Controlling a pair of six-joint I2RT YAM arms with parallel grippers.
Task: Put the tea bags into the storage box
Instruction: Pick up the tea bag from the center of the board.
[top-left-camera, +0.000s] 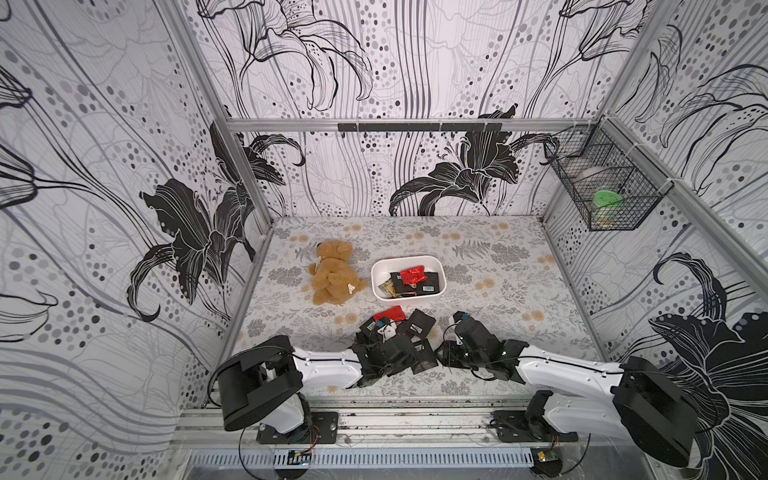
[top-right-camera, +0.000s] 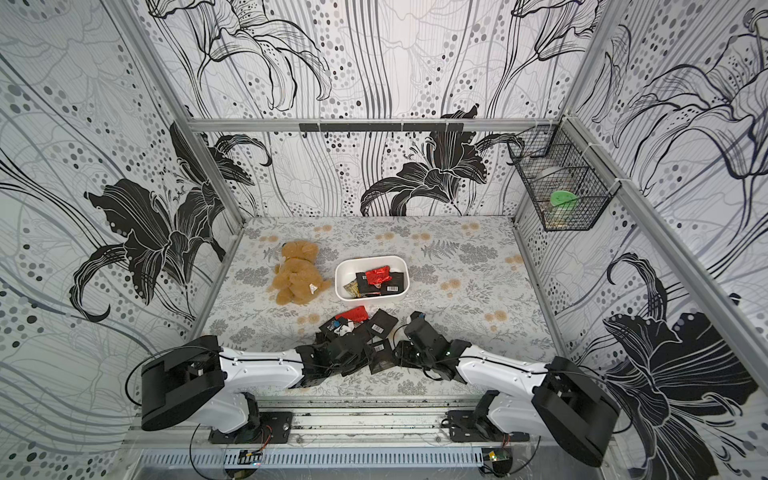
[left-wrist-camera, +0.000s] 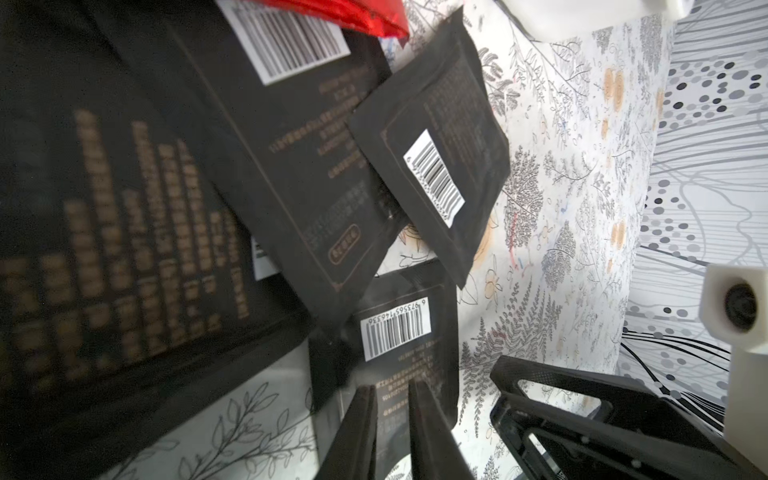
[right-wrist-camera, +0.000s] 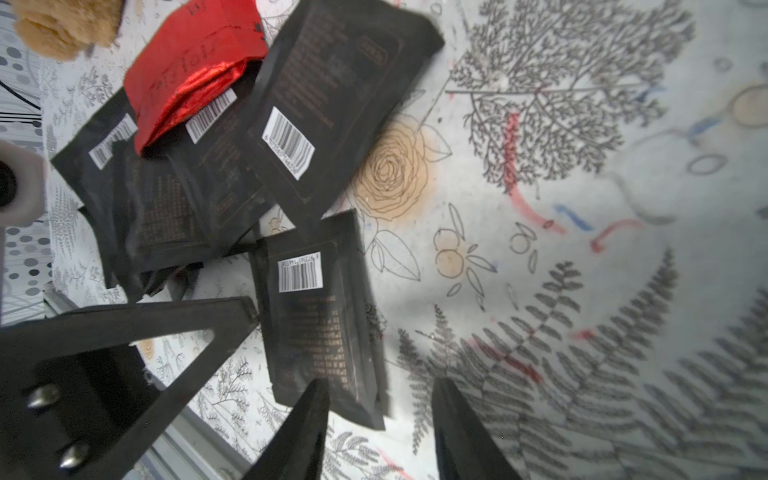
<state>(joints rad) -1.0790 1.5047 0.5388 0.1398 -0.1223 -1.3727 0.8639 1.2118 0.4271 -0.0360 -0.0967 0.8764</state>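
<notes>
The white storage box (top-left-camera: 409, 258) (top-right-camera: 372, 258) stands mid-table and holds several tea bags, black ones and a red foil one (top-left-camera: 411, 276). More tea bags lie in a loose pile (top-left-camera: 422, 326) in front of it, a red one (top-left-camera: 390, 312) among them. My left gripper (left-wrist-camera: 392, 392) reaches down into the pile, its jaws drawn close on a black barcoded tea bag (left-wrist-camera: 399, 332). Beside it my right gripper (right-wrist-camera: 380, 395) is open, with one fingertip (right-wrist-camera: 316, 399) over that same tea bag's (right-wrist-camera: 320, 324) corner and bare table under the gap.
A brown teddy bear (top-left-camera: 332, 272) lies just left of the box. A black wire basket (top-left-camera: 602, 183) hangs on the right wall. The two grippers work close together, and the left one's finger (right-wrist-camera: 166, 328) shows in the right wrist view.
</notes>
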